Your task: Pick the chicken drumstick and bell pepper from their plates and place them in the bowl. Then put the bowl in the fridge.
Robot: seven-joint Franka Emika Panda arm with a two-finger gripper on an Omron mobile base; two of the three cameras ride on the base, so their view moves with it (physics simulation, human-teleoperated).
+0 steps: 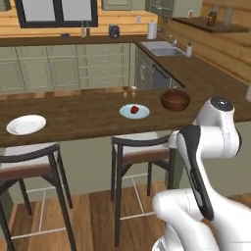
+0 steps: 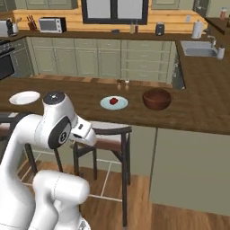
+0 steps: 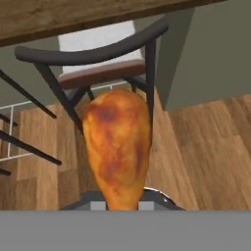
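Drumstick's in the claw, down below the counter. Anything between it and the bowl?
Yes. The chicken drumstick hangs below the counter, beside a stool; the counter edge lies between it and the bowl.

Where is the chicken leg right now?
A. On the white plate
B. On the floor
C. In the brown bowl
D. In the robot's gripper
D. The hand view has the chicken leg sticking up out of the gripper, which is shut on its thin end, while the white plate and brown bowl hold none.

Two dark stools [image 1: 139, 147] under the wooden counter [image 1: 88, 117]
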